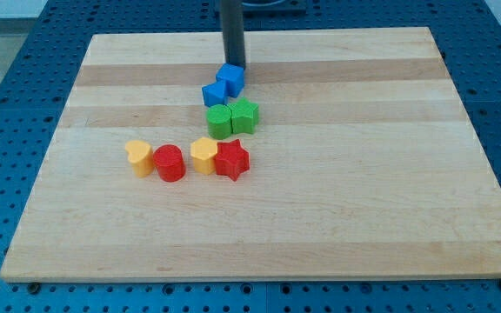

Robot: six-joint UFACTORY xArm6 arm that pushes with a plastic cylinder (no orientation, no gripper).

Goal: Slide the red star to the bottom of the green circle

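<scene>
- The red star (232, 161) lay near mid-board, touching a yellow block (203, 155) on its left
- The green circle (220, 121) sat just above it, beside a green star (245, 116)
- Two blue blocks (223, 84) stood higher
- My tip (233, 66) met the upper blue block; it had no jaws

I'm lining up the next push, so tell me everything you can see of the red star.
The red star is a small, solid-looking block, uniformly bright red with a matte plastic look and blunt rounded points. It lies flat on the wooden board, a little to the view's left of centre. Its left side presses against a yellow block; nothing else touches it. The green circle sits above it, with bare wood between. My tip is well above, beside the blue blocks.
</scene>
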